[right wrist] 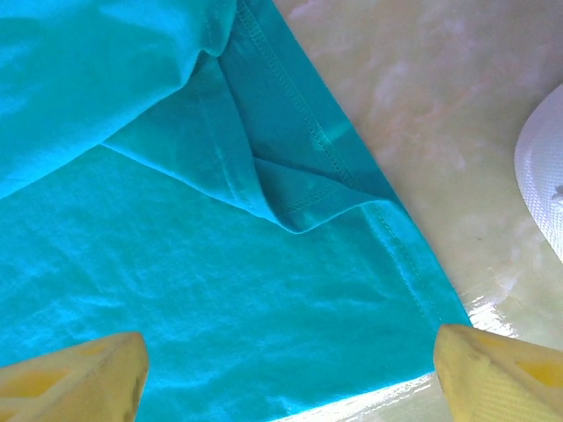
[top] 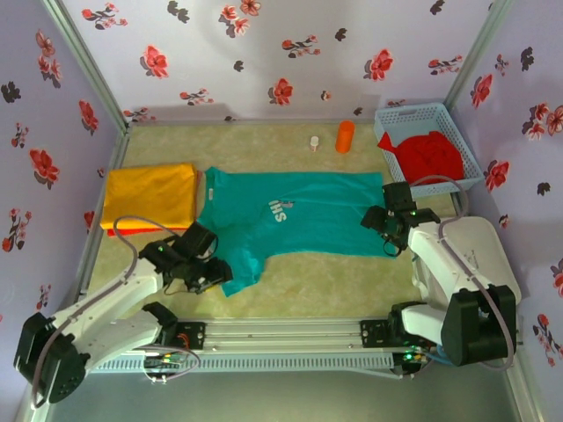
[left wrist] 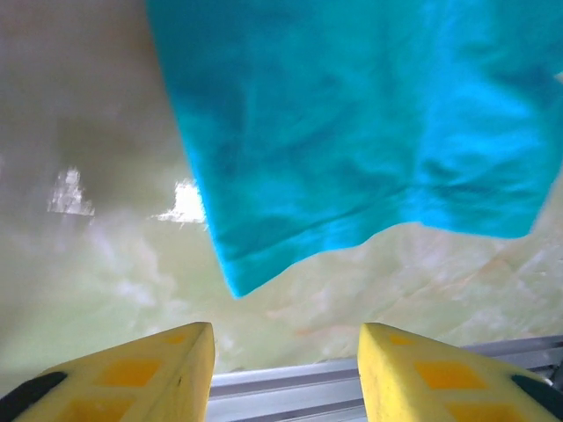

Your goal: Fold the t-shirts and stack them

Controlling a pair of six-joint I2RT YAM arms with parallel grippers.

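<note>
Evidently the fold of the teal t-shirt is only being set up: it lies spread flat across the middle of the worktop, its length running left to right, with one sleeve trailing toward the near edge. The left gripper hovers just beside that near-left sleeve, its yellow fingers apart with nothing between them; in the left wrist view the cloth's hem lies just beyond the tips. The right gripper hangs over the shirt's right end, jaws wide apart and empty above the cloth, where a corner of the hem is doubled over on itself (that wants smoothing, or it will be folded in). A yellow-orange t-shirt lies already folded at the left edge, and a red t-shirt sits in the blue basket at the far right corner. Next, I judge, each gripper has to come down and pinch an edge of the teal cloth, thin against the worktop, then lift and carry it over together so the fold lands square.
</note>
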